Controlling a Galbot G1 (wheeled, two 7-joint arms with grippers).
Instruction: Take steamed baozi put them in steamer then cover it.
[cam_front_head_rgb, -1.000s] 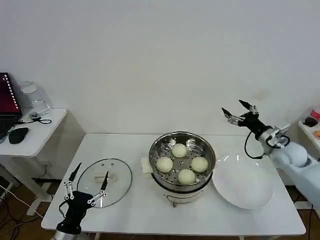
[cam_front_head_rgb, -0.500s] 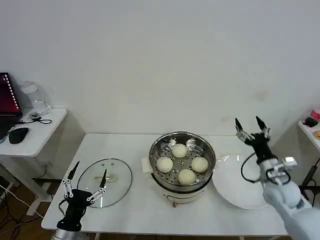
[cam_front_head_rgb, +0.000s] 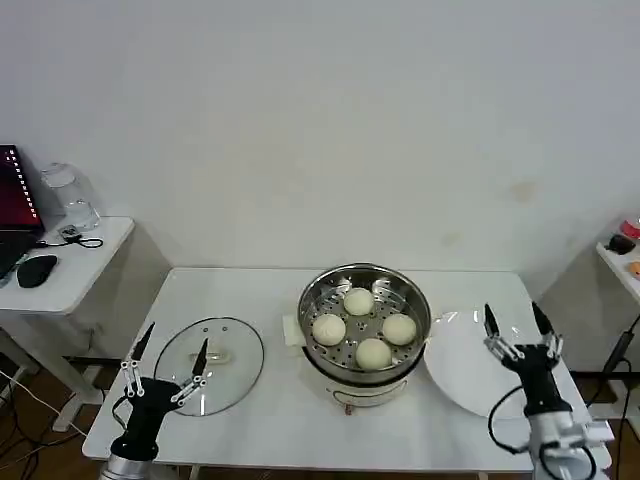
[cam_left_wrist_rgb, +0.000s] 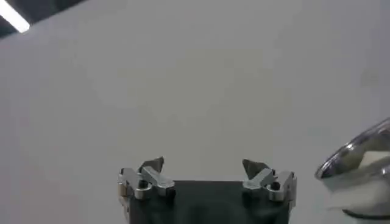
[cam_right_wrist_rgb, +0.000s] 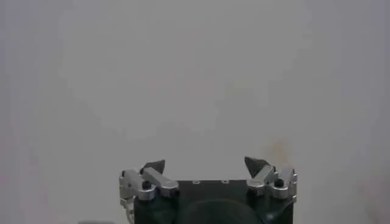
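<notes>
Baozi (cam_front_head_rgb: 359, 301), all four, sit in the steamer (cam_front_head_rgb: 365, 322); I judge covering is next. Glass lid (cam_front_head_rgb: 210, 363) lies just beyond my left gripper (cam_front_head_rgb: 167, 366), fingers spread and empty; right gripper (cam_front_head_rgb: 520, 328), also spread, hangs over the plate (cam_front_head_rgb: 470, 385).

My left gripper (cam_front_head_rgb: 167, 358) and right gripper (cam_front_head_rgb: 518, 325): black bodies, silver screwed knuckles, thin dark-tipped fingers, black cables.

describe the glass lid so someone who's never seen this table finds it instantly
On the white table, look toward the robot's left of the shiny steel steamer that holds four baozi. The glass lid lies flat there, just ahead of the open left gripper. Unlike the opaque white plate on the steamer's other side, it is see-through, with a metal rim and a pale handle at its centre.
</notes>
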